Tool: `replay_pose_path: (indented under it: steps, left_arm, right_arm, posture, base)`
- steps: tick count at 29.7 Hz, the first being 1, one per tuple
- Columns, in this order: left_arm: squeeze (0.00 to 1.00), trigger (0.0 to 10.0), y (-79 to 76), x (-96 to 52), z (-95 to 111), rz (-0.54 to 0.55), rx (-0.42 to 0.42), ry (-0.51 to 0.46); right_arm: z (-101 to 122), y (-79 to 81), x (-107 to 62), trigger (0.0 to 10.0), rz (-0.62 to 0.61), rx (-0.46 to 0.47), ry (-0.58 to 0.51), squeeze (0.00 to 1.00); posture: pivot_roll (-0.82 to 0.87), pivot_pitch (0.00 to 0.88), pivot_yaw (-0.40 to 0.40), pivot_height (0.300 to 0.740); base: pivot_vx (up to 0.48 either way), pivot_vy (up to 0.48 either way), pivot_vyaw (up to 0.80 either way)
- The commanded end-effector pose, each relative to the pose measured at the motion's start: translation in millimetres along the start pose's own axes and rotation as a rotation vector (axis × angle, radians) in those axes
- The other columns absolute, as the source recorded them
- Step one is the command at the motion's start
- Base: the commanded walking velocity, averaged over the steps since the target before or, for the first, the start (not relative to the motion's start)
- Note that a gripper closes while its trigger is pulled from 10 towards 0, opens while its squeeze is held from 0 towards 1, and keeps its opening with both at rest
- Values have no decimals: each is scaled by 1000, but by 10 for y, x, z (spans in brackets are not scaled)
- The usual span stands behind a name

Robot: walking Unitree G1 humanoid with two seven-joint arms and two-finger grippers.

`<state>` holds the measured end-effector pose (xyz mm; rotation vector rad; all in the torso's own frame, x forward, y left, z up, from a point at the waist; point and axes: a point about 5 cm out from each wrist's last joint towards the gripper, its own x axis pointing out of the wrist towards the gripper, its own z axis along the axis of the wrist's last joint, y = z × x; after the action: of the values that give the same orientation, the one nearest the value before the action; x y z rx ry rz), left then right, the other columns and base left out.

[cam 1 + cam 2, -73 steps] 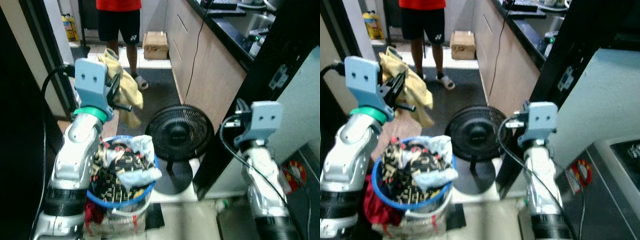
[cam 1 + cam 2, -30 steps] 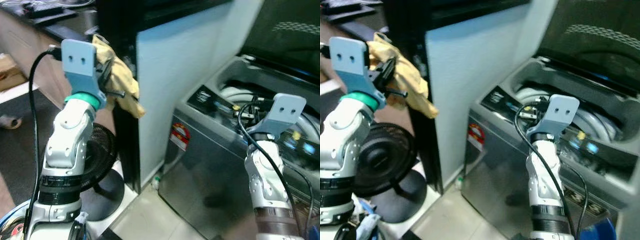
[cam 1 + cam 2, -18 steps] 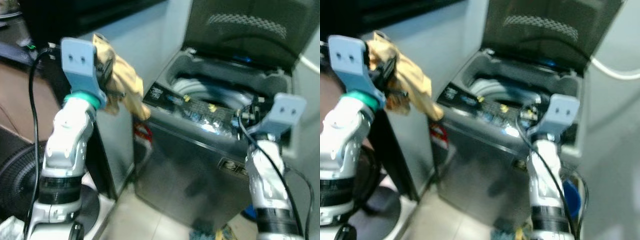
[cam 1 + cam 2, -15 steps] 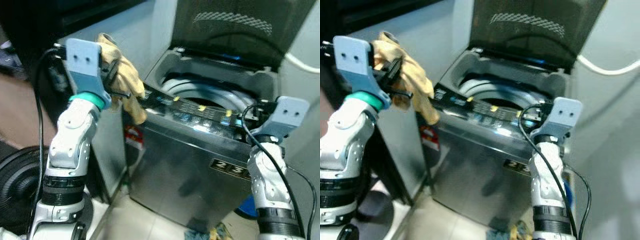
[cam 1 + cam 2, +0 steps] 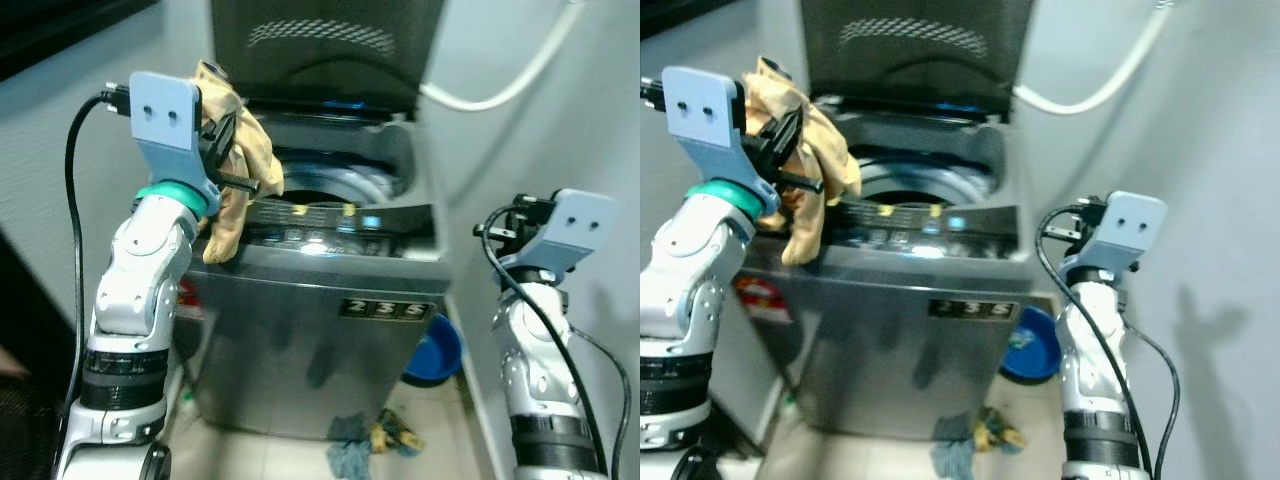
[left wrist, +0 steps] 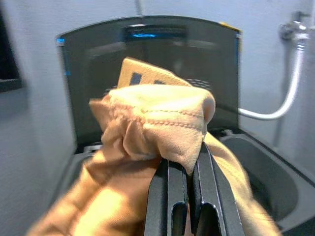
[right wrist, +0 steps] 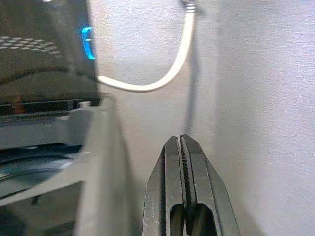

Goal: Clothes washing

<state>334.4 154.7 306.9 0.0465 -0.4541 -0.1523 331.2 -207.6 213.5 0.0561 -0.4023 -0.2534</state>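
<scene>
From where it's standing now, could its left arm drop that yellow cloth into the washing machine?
Probably yes. The left gripper holds the yellow cloth beside the washing machine, its lid stands open, and nothing blocks the drum opening.

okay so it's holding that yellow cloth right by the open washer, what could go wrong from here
1. The left gripper pinches only a fold of the yellow cloth, held beside the washing machine near its front left corner, not over the drum opening. Released here, the cloth could land on the control panel or slide to the floor.
2. The hanging tail may snag on the rim as the arm moves across.
3. The right gripper sits close to the wall and hose, so a swing might bump them.
</scene>
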Motion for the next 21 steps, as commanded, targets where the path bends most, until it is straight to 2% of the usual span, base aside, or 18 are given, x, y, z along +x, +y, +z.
replay_pose_path:
  steps: [1, 6, 13, 21]
  left_arm:
    - [0, 10000, -2, 0, 10, 2, 3, -6]
    - [0, 10000, 10, 7, 32, 18, 12, -26]
    - [0, 10000, -1, 10, 42, 38, 28, -42]
    - [0, 10000, -22, 9, 37, 34, 35, -44]
  right_arm:
    - [-32, 3, -13, 10000, -4, 5, 13, 0]
    - [-16, 28, 8, 10000, 6, 8, 4, 0]
    - [20, 143, 5, 10000, 88, -1, -28, 0]
    - [13, 173, 3, 10000, 100, 2, -28, 0]
  posture:
    - [91, 0, 35, 740]
    - [92, 0, 33, 740]
    - [92, 0, 26, 740]
    - [92, 0, 26, 740]
  base:
    - [0, 0, -800]
    - [0, 0, -800]
    - [480, 0, 0]
    - [480, 0, 0]
